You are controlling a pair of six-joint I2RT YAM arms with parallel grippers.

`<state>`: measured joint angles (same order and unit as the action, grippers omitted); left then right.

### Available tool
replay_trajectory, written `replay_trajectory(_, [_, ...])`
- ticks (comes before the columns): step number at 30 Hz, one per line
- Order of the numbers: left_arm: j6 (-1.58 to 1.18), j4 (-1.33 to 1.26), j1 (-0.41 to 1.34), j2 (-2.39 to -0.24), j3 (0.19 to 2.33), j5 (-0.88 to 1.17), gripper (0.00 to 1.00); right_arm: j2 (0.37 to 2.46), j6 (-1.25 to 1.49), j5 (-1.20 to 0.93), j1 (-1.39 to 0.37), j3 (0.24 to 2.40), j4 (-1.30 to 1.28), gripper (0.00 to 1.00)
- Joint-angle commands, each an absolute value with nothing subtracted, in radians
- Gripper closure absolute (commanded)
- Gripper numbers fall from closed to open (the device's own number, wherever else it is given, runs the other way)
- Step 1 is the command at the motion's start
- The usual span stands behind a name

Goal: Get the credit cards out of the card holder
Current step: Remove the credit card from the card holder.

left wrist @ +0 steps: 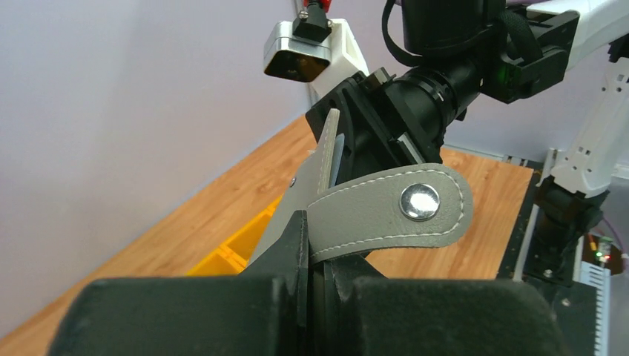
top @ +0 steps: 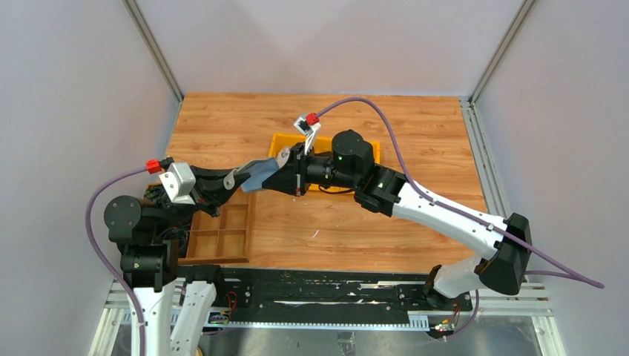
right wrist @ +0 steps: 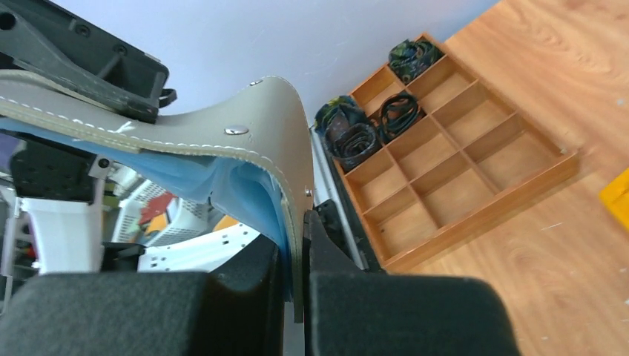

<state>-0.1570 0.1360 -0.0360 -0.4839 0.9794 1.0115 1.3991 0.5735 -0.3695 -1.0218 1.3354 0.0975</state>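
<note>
card holder [top: 259, 172] hangs in the air above the far corner of the wooden tray [top: 215, 259]. left hand [left wrist: 306, 245] is clamped on its tab end, right hand [right wrist: 297, 245] on a flap edge. material appears soft, light and floppy; grip the stitched edges. credit cards not visible.

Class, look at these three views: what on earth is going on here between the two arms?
Both arms hold the grey card holder in the air between them, above the table. The left tool is shut on the end with the snap tab; the right tool is shut on the opposite edge. Nothing is drawn out of it yet.
</note>
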Motion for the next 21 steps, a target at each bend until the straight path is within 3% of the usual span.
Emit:
replay_trajectory(1, [-0.270,0.149,-0.039,-0.451,0.948,1.080,1.00,1.356,0.783,-0.288,-0.933,1.305,0.299,1.00])
replay_trajectory(7, [-0.233,0.186,-0.039,-0.448,0.955,1.084,1.00,1.313,0.679,-0.244,-0.933,1.292,0.257,1.00])
replay_trajectory(12, [-0.016,0.221,-0.039,-0.399,0.941,0.954,0.65,1.288,0.634,-0.225,-0.937,1.281,0.231,1.00])
replay_trajectory(15, [0.161,0.238,-0.039,-0.376,0.915,0.945,0.30,1.301,0.639,-0.268,-0.943,1.311,0.203,1.00])
replay_trajectory(17, [0.276,0.280,-0.038,-0.377,0.918,0.941,0.23,1.316,0.644,-0.300,-0.949,1.334,0.181,1.00])
replay_trajectory(21, [0.486,0.308,-0.040,-0.368,0.906,0.941,0.20,1.338,0.656,-0.381,-0.960,1.373,0.122,1.00])
